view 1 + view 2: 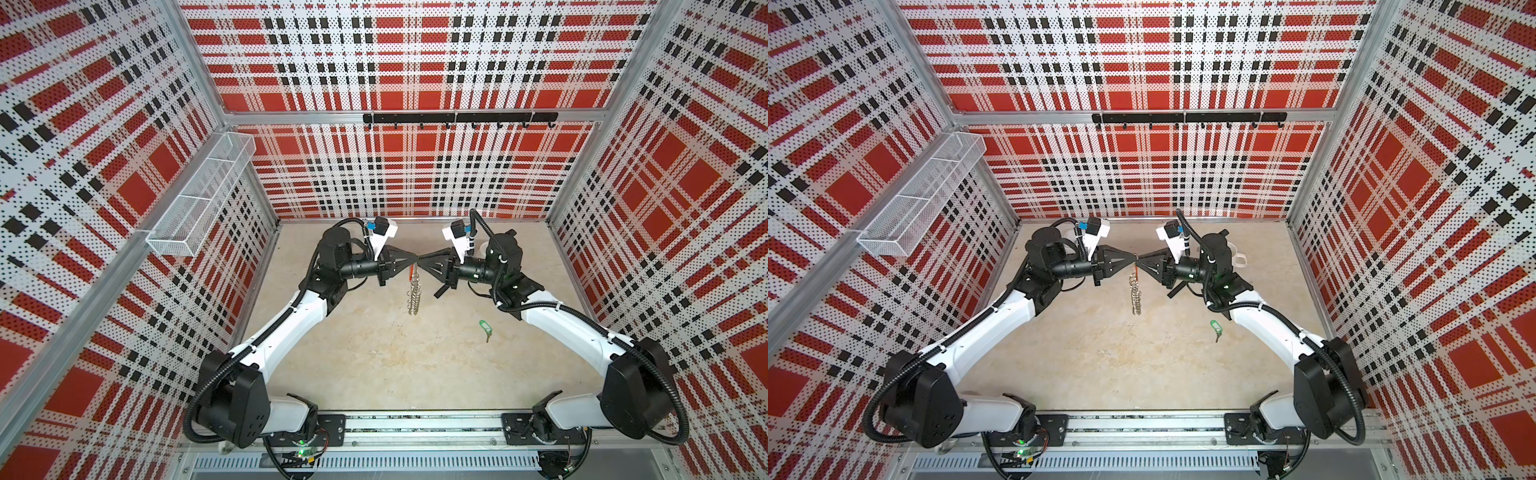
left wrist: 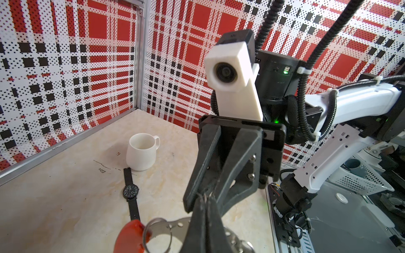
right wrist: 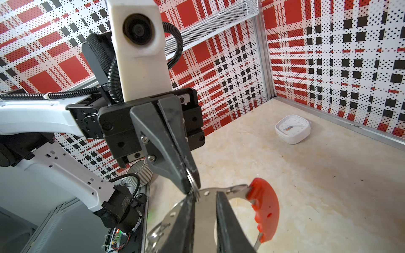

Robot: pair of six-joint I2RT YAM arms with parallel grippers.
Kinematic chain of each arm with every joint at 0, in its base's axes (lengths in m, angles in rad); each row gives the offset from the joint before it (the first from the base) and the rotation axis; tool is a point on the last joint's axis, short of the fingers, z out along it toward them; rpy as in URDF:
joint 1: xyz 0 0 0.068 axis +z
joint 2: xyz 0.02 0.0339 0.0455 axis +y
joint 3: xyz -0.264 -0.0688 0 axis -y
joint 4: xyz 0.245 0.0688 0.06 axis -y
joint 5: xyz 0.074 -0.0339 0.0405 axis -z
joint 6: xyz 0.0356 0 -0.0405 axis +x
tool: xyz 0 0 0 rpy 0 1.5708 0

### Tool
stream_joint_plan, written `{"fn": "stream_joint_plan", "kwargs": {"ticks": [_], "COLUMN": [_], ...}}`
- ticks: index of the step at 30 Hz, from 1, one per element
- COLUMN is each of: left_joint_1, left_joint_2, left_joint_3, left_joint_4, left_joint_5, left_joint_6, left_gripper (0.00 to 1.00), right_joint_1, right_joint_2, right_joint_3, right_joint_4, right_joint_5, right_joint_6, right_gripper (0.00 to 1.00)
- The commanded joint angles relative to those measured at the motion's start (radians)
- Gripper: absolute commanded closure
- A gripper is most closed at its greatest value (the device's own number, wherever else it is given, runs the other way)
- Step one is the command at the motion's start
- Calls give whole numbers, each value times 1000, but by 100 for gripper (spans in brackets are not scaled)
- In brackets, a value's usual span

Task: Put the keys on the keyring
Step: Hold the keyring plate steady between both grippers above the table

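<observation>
Nearest, open room is offered by the bare table (image 1: 374,365) between the arms, on the near side of the left fingers (image 1: 414,260) and the right fingers (image 1: 425,263). The keys (image 1: 483,327) are laid flat there, nearer than the right fingers and out to their right, well apart from the keyring (image 1: 412,297). The keyring is hung under the meeting fingertips. In both top views it is seen edge-on with a column of metal rings hanging down, while its grey band and red section (image 3: 266,210) are shown flat only in the wrist views. The left fingers are clenched on a wire loop (image 3: 190,175) at its rim. The right fingers are set a narrow gap apart with the band across their tips; whether it is pinched cannot be told. Beyond the right fingers, a white mug (image 2: 142,153) and a black wristwatch (image 2: 131,192) are shown plainly in the left wrist view. Beyond the left fingers, a white clock (image 3: 292,129) is shown in the right wrist view alone, near the table's far edge. The print on both dials is too small to be read.
</observation>
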Motion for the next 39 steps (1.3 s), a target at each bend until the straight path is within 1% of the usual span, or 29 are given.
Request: {"fn": "stream_joint_plan", "kwargs": {"ticks": [1, 16, 19, 23, 28, 29, 30, 32, 33, 35, 39], "left_joint_1": [-13, -15, -16, -16, -12, -12, -12, -10, -8, 5, 41], "left_joint_2": [-11, 6, 10, 12, 7, 6, 4, -3, -8, -25, -69], "left_joint_3": [-4, 5, 6, 9, 11, 12, 11, 5, 1, -30, -128], "left_joint_4": [51, 8, -4, -18, -19, -19, -17, -7, 5, 74, 317], "left_joint_5": [32, 50, 54, 51, 41, 36, 34, 18, 10, -1, -6], "left_joint_6": [-6, 10, 14, 23, 26, 29, 30, 25, 19, -23, -189], "left_gripper": [100, 100, 100, 100, 100, 98, 94, 75, 70, 67, 67], "right_joint_1": [4, 13, 13, 13, 13, 13, 13, 13, 13, 14, 13], "right_joint_2": [4, 30, 29, 24, 9, 4, 1, -8, -14, -25, -24], "right_joint_3": [27, 76, 82, 80, 61, 56, 49, 28, 17, -9, -29], "right_joint_4": [14, 5, -1, -9, -19, -16, -10, 18, 35, 89, 157], "right_joint_5": [-27, -36, -36, -25, 18, 28, 37, 59, 71, 89, 79], "right_joint_6": [-4, -11, -17, -24, -32, -32, -32, -24, -19, 4, 43], "right_gripper": [79, 79, 87, 100, 100, 100, 100, 100, 100, 100, 100]}}
